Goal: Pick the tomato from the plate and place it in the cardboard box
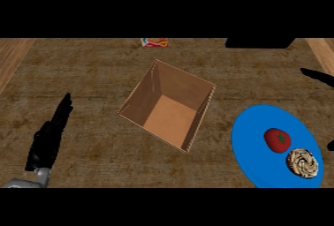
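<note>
Tomato, red with a green stalk end, lies on the blue plate at the right of the brown surface. It sits just beside a round swirled pastry on the same plate. Cardboard box, open at the top with its inner floor showing, stands near the plate's left and is set diagonally in the view. Left hand rests at the left, well apart from the box, flat and straight, grasping nothing. Right hand shows only as a black sliver at the right edge beyond the plate; whether it is spread or curled cannot be told. Small orange-and-white packet lies at the far edge.
</note>
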Action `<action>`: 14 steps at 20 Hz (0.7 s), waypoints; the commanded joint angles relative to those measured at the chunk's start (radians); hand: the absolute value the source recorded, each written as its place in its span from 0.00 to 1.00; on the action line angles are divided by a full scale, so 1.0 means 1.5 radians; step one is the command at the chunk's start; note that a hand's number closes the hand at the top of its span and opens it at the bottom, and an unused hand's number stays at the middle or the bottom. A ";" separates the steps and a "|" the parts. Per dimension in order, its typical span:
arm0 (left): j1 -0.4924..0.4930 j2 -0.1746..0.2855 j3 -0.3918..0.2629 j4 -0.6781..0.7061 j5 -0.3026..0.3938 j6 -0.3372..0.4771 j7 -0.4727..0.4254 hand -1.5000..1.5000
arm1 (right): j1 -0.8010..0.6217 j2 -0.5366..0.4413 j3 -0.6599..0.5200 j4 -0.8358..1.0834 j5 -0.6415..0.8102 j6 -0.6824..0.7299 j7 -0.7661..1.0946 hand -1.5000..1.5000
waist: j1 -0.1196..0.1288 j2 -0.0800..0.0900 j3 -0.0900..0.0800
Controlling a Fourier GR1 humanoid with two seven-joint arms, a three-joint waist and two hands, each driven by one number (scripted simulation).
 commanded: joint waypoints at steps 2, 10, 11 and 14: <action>-0.026 -0.017 0.004 0.027 -0.010 -0.002 -0.001 0.50 | 0.000 -0.040 0.077 -0.025 0.091 0.061 0.015 0.00 | -0.006 0.001 0.000; 0.026 -0.014 0.030 -0.045 -0.031 -0.021 0.025 0.50 | 0.035 0.043 0.077 -0.129 0.139 0.079 0.170 0.00 | -0.005 -0.002 0.001; 0.047 -0.025 0.021 -0.041 -0.032 -0.019 0.009 0.50 | 0.079 0.052 0.081 -0.181 0.137 0.061 0.207 0.00 | -0.009 -0.003 0.001; 0.003 -0.022 0.048 -0.031 -0.045 -0.038 0.040 0.50 | 0.047 0.052 0.042 -0.206 0.134 0.119 0.252 0.00 | -0.008 -0.002 0.001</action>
